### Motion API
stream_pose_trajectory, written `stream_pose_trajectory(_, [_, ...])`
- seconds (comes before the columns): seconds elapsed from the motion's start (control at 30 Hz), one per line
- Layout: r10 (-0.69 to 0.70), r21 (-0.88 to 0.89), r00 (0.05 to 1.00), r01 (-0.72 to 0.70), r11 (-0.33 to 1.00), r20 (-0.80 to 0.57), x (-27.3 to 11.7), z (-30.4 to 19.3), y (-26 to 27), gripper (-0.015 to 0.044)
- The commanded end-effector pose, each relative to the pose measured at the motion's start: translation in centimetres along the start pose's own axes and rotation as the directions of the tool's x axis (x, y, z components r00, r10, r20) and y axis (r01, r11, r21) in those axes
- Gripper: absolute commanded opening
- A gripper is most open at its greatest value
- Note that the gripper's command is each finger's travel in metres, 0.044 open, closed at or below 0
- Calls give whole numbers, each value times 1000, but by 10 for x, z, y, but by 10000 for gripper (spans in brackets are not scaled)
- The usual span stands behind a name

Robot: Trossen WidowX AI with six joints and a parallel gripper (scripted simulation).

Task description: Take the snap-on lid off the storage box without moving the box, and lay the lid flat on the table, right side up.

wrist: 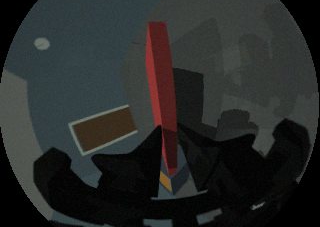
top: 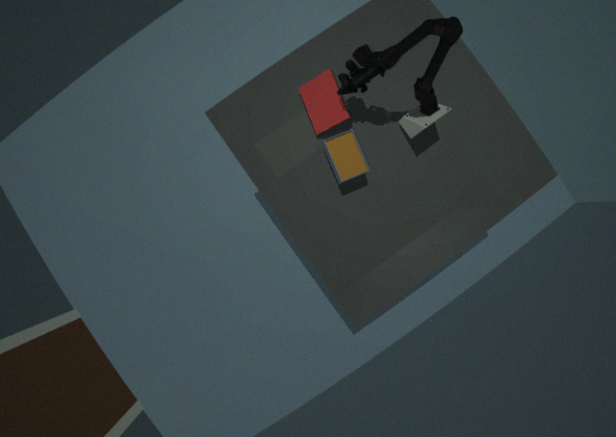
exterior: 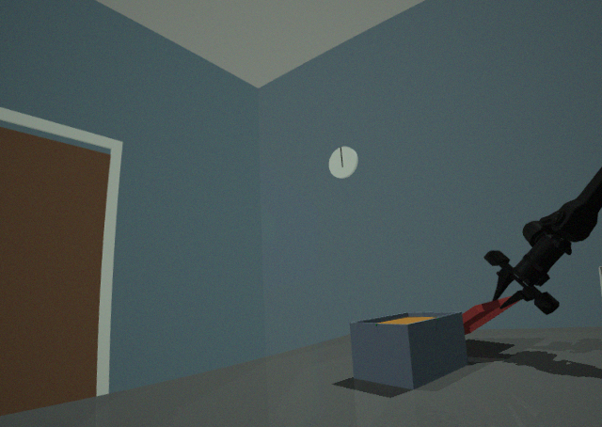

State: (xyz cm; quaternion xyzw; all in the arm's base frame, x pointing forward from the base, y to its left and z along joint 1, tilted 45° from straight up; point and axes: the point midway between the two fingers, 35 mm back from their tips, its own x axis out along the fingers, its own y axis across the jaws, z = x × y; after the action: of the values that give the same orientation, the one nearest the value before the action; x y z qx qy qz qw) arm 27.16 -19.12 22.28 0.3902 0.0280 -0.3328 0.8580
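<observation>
The red lid is off the box and held in the air beside it. In the exterior view it is tilted, its far part hidden behind the box. My gripper is shut on one edge of the lid. The storage box is blue-grey, open on top and upright on the table, with an orange surface inside. In the wrist view only a small part of the box shows between the fingers.
The table carries the box and the arm's pale base plate. The arm reaches over from the base, and its shadow falls on the table between base and lid. A dark shadow lies under the lid.
</observation>
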Motion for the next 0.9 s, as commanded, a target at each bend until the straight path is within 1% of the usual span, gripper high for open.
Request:
stream_pose_trajectory(0.0, [8,-6,1000,-8,1000,-6,2,-2,-2,0])
stream_pose_trajectory(0.87, [7,-7,1000,-7,1000,-6,16,-2,-18,0])
